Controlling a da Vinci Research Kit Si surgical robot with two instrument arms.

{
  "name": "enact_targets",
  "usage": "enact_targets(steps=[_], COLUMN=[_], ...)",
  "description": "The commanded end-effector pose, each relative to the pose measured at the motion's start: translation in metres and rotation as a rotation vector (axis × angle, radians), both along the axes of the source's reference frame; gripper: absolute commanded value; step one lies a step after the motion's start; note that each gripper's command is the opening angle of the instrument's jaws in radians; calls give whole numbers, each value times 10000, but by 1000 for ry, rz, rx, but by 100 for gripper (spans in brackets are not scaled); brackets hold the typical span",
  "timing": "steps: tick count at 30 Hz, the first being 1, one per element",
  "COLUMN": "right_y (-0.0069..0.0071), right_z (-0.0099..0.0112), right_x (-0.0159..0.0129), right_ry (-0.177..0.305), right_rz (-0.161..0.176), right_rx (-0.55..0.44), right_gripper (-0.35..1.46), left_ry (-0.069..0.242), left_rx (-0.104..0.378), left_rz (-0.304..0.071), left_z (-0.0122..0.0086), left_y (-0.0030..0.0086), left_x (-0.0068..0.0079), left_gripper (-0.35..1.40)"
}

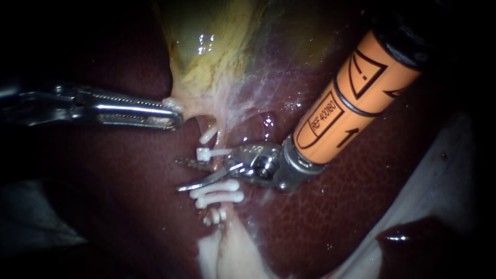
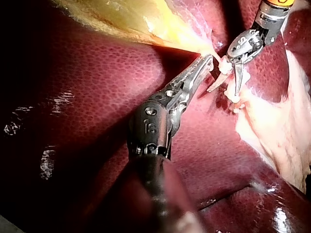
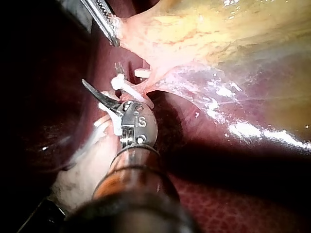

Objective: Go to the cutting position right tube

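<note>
Nearest the lens, my right instrument [image 1: 180,175] holds its blades wide apart across the clipped tube [image 1: 221,140]. The endoscope shows white clips [image 1: 217,189] on either side of the blades, but in the right wrist view the instrument's own wrist partly covers them. My left instrument [image 1: 174,118] is clamped on the gallbladder [image 1: 217,57] edge, over the liver [image 1: 320,217].

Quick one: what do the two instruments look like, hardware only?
Left instrument: slim silver metal, long serrated jaws, dark shaft behind. Right instrument: orange sleeve with black printed markings, steel wrist joint, two thin curved blades. No cables in view.
</note>
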State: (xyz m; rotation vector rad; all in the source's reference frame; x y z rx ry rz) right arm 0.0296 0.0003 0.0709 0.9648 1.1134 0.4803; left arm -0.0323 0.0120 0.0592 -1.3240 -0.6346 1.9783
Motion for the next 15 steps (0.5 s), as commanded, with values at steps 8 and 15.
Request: enact_targets(steps=[8,15], right_y=[1,2], right_z=[-22,-20], right_x=[1,0], right_ry=[4,3], right_rz=[-2,-1], right_rx=[9,9], right_gripper=[142,143], left_ry=[0,-1], left_rx=[0,0], left_rz=[1,1], left_z=[0,2], left_y=[0,1], left_x=[1,1], left_gripper=[-35,-35])
